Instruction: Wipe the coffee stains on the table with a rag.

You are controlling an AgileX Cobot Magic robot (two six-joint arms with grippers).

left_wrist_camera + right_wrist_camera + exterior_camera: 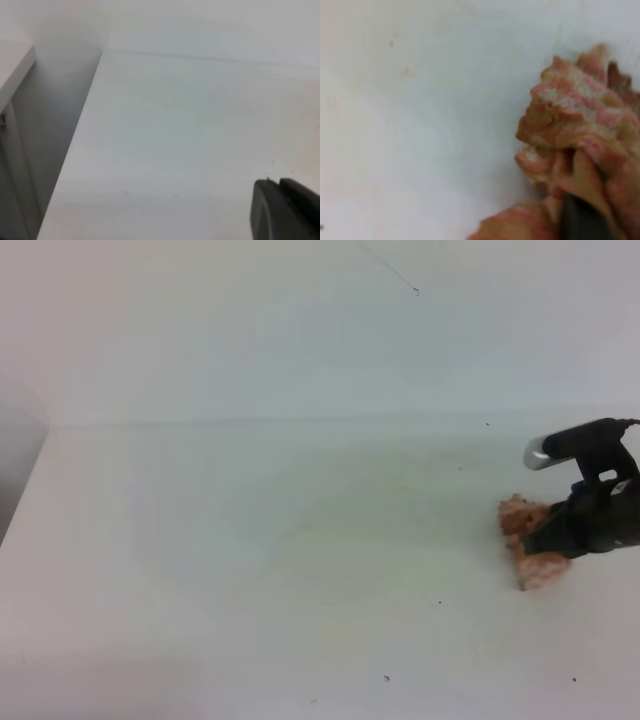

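The rag (530,545) is a wrinkled pinkish-orange wad lying on the white table (300,540) at the far right. My right gripper (558,532) is shut on it and presses it against the table. In the right wrist view the rag (580,125) fills the right side, with a dark finger (580,220) buried in its folds. No orange-brown coffee stain shows in any view. Only the dark tip of my left gripper (282,207) shows, low in the left wrist view over bare table (175,140). It is out of the exterior view.
The table's left edge (25,490) drops off into a shadowed gap (45,150) beside a white panel. A white wall (300,330) rises behind the table. A few tiny dark specks (387,677) lie near the front.
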